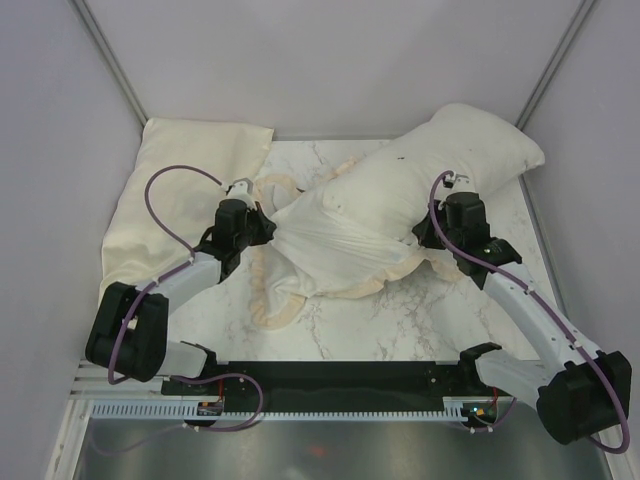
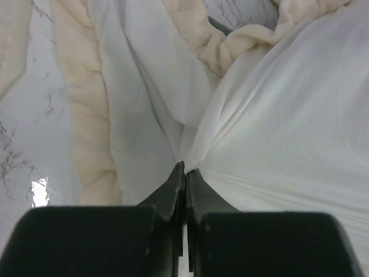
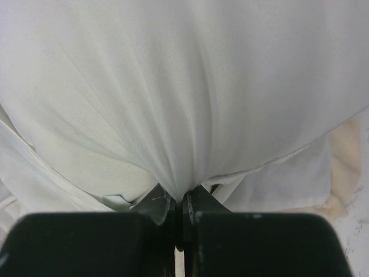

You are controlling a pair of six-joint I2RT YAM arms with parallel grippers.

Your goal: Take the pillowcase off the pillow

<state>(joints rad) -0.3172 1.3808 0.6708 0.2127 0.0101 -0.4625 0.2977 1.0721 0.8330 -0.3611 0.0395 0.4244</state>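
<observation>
The pillowcase (image 1: 340, 225) lies whitish face up across the middle of the table, with a cream frill (image 1: 275, 310) round it. The plump off-white pillow (image 1: 485, 140) sticks out of it towards the back right. My left gripper (image 1: 268, 226) is shut on a pinch of the pillowcase's left end, which shows drawn taut in the left wrist view (image 2: 288, 127), where the left gripper (image 2: 184, 167) has its jaws closed. My right gripper (image 1: 428, 232) is shut on gathered white fabric at the near right side, which looks like the pillowcase (image 3: 184, 86) by its hem. The right gripper (image 3: 180, 196) has its jaws closed there.
A flat pale-yellow cloth (image 1: 170, 190) lies at the back left against the wall. The marble table (image 1: 400, 320) is walled at the left, back and right. The frill (image 2: 86, 115) trails on the table near the left gripper.
</observation>
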